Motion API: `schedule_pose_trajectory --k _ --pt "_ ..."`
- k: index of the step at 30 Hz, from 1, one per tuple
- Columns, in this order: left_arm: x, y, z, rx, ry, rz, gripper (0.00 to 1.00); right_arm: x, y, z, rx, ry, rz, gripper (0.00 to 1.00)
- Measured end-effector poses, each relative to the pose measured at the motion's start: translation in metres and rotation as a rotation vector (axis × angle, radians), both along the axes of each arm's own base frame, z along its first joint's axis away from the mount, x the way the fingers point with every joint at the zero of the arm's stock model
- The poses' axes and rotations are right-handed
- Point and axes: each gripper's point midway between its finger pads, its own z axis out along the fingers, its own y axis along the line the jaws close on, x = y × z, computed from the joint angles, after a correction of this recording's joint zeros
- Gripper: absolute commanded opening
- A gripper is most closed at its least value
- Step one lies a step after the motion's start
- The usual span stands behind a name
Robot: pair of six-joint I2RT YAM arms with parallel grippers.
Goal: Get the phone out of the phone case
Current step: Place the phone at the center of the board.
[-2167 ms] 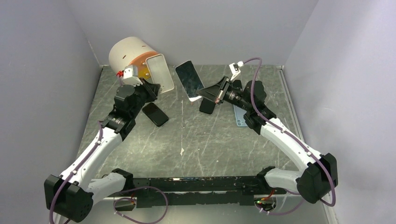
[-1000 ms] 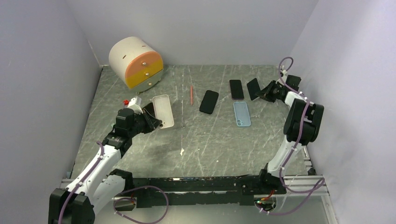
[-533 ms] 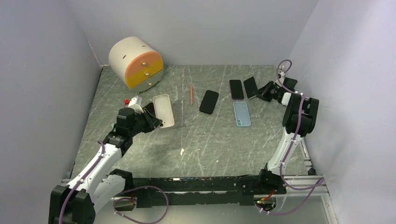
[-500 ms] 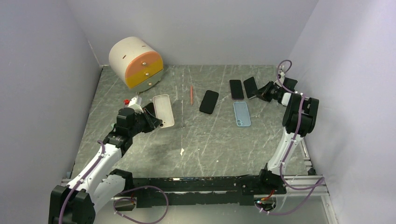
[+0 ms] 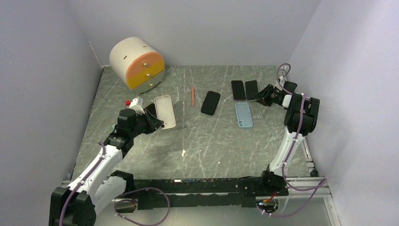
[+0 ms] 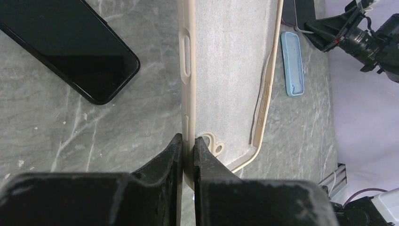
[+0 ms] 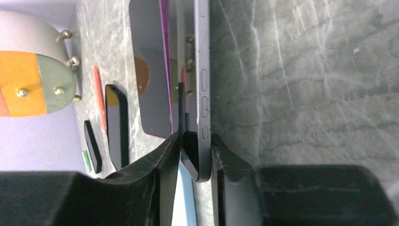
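My left gripper (image 5: 159, 124) is shut on the long edge of an empty beige phone case (image 5: 164, 110), which is held up above the table; the wrist view shows its bare inside (image 6: 230, 70) and the fingertips (image 6: 175, 146) pinching the wall. My right gripper (image 5: 261, 94) is at the far right, opening around the lower end of a dark phone (image 5: 252, 89), which lies low, nearly flat on the table. In the right wrist view the phone (image 7: 203, 70) sits edge-on between the fingers (image 7: 169, 146).
A second phone (image 5: 237, 90) lies beside the one at my right gripper, a light blue case (image 5: 243, 114) in front of them, a black phone (image 5: 210, 102) and a red pen (image 5: 192, 95) mid-table. Another black phone (image 6: 70, 47) lies by the left gripper. A round drawer unit (image 5: 137, 62) stands far left.
My right gripper has lowered the dark phone from tilted up to nearly flat beside the other phone. The left gripper and beige case have not moved in the last second.
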Motion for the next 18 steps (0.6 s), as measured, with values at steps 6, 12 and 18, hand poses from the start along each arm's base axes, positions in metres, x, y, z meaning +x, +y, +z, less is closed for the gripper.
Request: schedule_pose_trajectory --k 6,12,18 --pt "0.0 -0.001 0.0 -0.002 0.001 -0.004 0.03 0.0 0.0 0.001 -0.01 -0.002 0.018 0.43" --pt "0.0 -0.002 0.002 -0.006 -0.003 -0.01 0.02 0.005 -0.007 0.003 -0.066 0.004 0.018 0.46" --pt "0.0 -0.004 0.007 -0.011 -0.011 -0.02 0.03 0.01 -0.015 0.007 -0.126 -0.003 0.024 0.69"
